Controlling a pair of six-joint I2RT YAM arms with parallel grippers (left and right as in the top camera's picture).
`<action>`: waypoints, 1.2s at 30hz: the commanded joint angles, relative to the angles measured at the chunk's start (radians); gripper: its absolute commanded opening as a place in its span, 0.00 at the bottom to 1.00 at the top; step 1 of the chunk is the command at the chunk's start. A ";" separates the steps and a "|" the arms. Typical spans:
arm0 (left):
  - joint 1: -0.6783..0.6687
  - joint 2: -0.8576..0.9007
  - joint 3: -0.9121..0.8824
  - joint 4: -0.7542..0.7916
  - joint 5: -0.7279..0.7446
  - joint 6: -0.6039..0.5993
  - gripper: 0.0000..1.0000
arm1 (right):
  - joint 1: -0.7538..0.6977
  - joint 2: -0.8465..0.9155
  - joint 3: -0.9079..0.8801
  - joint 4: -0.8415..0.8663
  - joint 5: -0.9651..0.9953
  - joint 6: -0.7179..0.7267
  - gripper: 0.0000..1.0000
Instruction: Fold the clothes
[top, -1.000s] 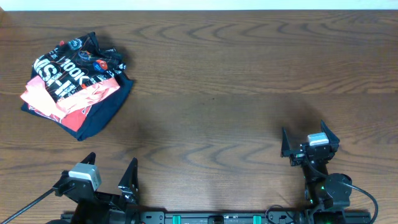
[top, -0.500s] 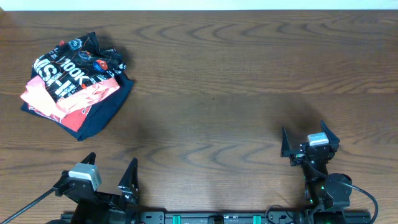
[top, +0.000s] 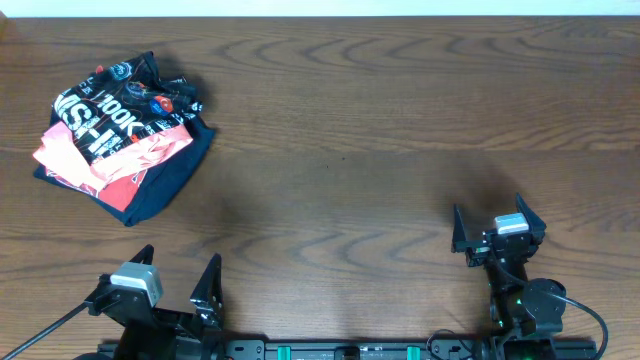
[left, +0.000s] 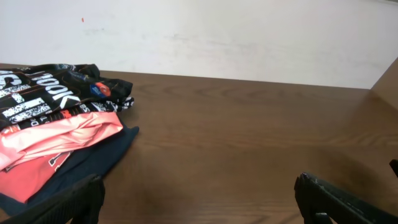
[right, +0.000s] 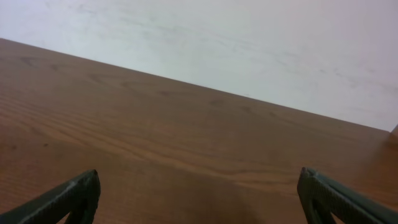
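Jersey (top: 110, 105) tops a pile (top: 125, 165) near the table's (top: 380, 130) left edge.

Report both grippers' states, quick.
Left gripper: open, holding nothing.
Right gripper: open, holding nothing.

Bench (top: 380, 150) of brown wood, visibly grained, smooth with a low sheen. Black jersey (top: 110, 110) of shiny slick cloth. Salmon-pink garment (top: 115, 155) likewise glossy. Navy garment (top: 170, 185) of duller, matt cloth. Left tool (top: 180, 258) and right tool (top: 490, 210) in matt black plastic.
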 joint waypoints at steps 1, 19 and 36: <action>-0.005 -0.001 0.000 0.002 -0.012 -0.005 0.98 | 0.010 -0.004 -0.001 -0.004 -0.011 -0.014 0.99; 0.200 -0.027 -0.074 -0.107 -0.057 0.114 0.98 | 0.010 -0.004 -0.001 -0.004 -0.011 -0.014 0.99; 0.256 -0.134 -0.790 0.896 -0.046 0.164 0.98 | 0.010 -0.004 -0.001 -0.004 -0.011 -0.014 0.99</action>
